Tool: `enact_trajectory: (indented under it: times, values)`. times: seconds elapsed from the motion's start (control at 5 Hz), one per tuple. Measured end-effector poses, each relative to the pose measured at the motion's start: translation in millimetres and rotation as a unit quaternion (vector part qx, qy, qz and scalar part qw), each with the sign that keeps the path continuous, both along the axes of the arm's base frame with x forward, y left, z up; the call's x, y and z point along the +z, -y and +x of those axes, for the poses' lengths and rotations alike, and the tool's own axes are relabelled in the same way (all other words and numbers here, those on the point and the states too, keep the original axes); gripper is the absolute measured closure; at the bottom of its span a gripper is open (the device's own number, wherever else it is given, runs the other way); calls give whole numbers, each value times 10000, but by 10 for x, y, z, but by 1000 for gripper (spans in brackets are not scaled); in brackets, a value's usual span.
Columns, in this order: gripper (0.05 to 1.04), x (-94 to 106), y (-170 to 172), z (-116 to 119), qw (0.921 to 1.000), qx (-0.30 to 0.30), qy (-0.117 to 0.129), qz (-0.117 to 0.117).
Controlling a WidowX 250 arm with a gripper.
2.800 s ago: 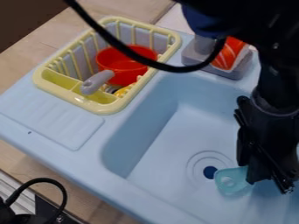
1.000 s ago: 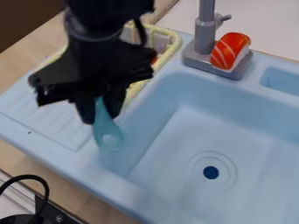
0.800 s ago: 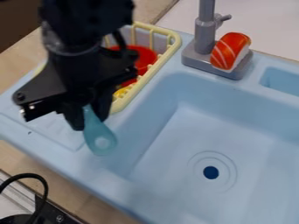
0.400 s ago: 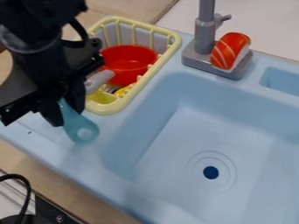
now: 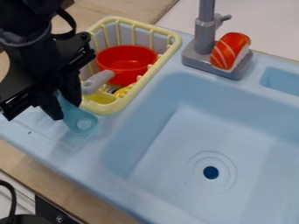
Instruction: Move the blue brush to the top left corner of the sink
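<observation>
Holding the blue brush (image 5: 81, 124) by its narrow end, gripper (image 5: 64, 109) jaws closed to about the handle's width. Brush slants down over the drainboard (image 5: 46, 133), left side of the sink (image 5: 111, 171), near the yellow basket's (image 5: 104, 110) front corner; contact with the surface, cannot tell. Red pot (image 5: 123, 65) inside basket.

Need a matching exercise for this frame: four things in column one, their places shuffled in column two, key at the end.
Column one
1. blue brush
2. red pot
3. toy sushi piece
4. dark drain hole

Column two
A. right beside the grey faucet
B. held in the gripper
C. in the floor of the sink basin
D. inside the yellow basket

Right pairs: 1-B, 2-D, 3-A, 4-C
</observation>
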State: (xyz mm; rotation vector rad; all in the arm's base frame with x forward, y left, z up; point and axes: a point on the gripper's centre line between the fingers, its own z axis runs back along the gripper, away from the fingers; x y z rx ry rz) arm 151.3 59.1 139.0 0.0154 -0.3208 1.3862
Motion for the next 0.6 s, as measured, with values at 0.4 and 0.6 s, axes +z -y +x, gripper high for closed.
enact_trajectory:
  times: [0.4,0.6]
  values:
    - [838,-114,-128,-3,9989,216,38,-415]
    - [789,-119,-137,-16,9986,255,109,-443]
